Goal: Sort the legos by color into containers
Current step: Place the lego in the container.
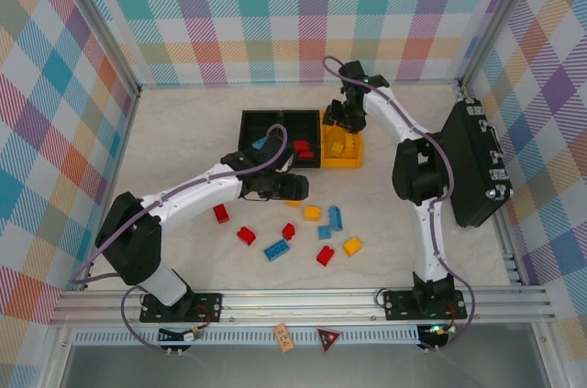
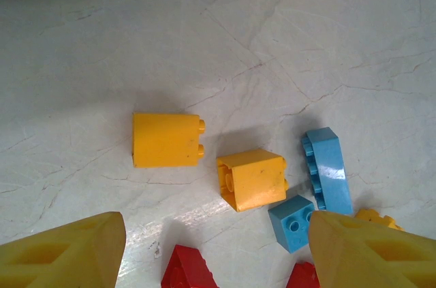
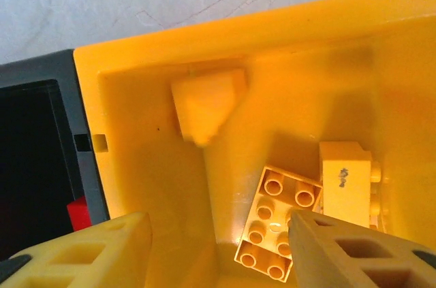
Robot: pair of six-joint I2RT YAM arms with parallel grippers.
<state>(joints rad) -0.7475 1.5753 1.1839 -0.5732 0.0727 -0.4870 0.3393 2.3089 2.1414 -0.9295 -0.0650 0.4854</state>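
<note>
My left gripper [image 1: 299, 190] hovers open over loose legos on the table. In its wrist view lie two yellow bricks [image 2: 167, 139] [image 2: 252, 179], two blue bricks [image 2: 327, 169] [image 2: 293, 223] and a red brick [image 2: 187, 269] low between the fingers, none of them gripped. My right gripper [image 1: 341, 118] stands open above the yellow bin [image 1: 341, 160], with nothing between its fingers [image 3: 88, 254]. Inside that bin [image 3: 150, 165] lie two yellow bricks [image 3: 276, 223] [image 3: 346, 179]. A third, blurred yellow brick [image 3: 208, 107] shows by the far wall. Two black bins [image 1: 259, 122] [image 1: 303, 120] stand left of the yellow one.
Red, blue and yellow bricks lie scattered in front of the arms, among them a red one [image 1: 221, 214], a blue one [image 1: 276, 249] and a yellow one [image 1: 352, 246]. A large flat black case [image 1: 477, 163] lies at the right edge. The neighbouring black bin [image 3: 34, 165] holds a red brick [image 3: 78, 213].
</note>
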